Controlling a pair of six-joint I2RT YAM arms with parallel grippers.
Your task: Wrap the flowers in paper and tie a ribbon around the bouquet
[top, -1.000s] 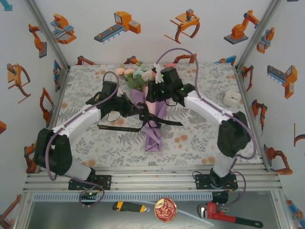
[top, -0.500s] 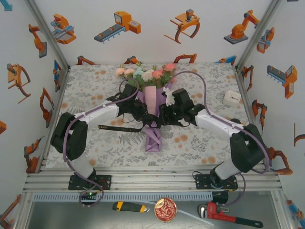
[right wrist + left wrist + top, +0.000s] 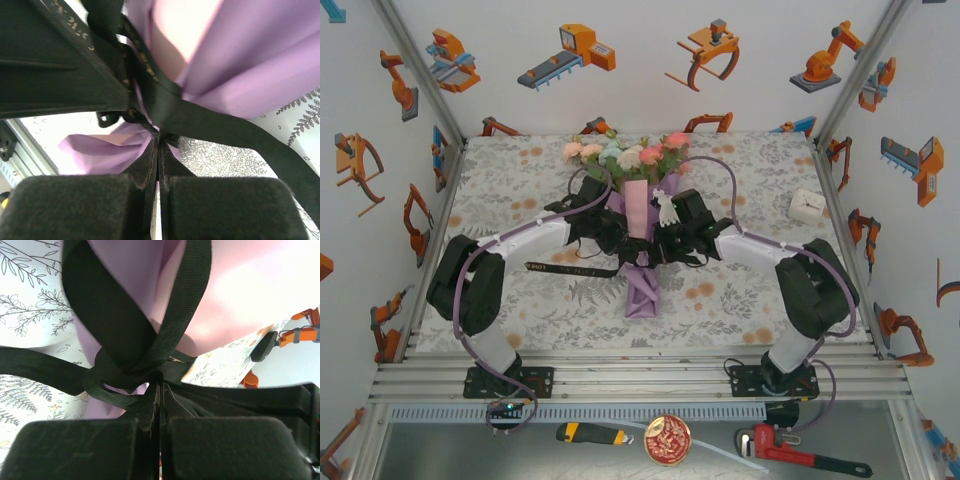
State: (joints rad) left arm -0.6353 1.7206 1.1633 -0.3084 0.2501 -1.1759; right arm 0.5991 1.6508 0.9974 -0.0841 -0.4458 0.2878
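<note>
Bouquet (image 3: 640, 215): lies along the middle of the counter (image 3: 510, 200), blooms towards the back wall and pointed end towards the arm bases.
Flowers (image 3: 625, 155): pink, peach, cream and pale blue heads fan out of the bouquet's far end.
Paper (image 3: 642, 290): a purple cone round the stems, with the pale pink inner face showing at the mouth. Its creased tail forms the bouquet's near tip.
Ribbon (image 3: 565, 268): black, tied loosely across the bouquet's waist. One free end trails flat on the counter to the bouquet's left.
Left gripper (image 3: 613, 238): tucked against the bouquet's left side at the waist, fingers squeezed together on a strand of ribbon just beside the tie.
Right gripper (image 3: 665, 243): against the bouquet's right side, opposite the left one, fingers pinched tight on the ribbon where it comes off the paper.
White box (image 3: 807, 205): on the counter, well to the bouquet's right.
Tools: a red wrench (image 3: 800, 458), a yellow-handled knife (image 3: 590, 433) and a round tin (image 3: 667, 440) lie on the low ledge, well to the bouquet's near side.
</note>
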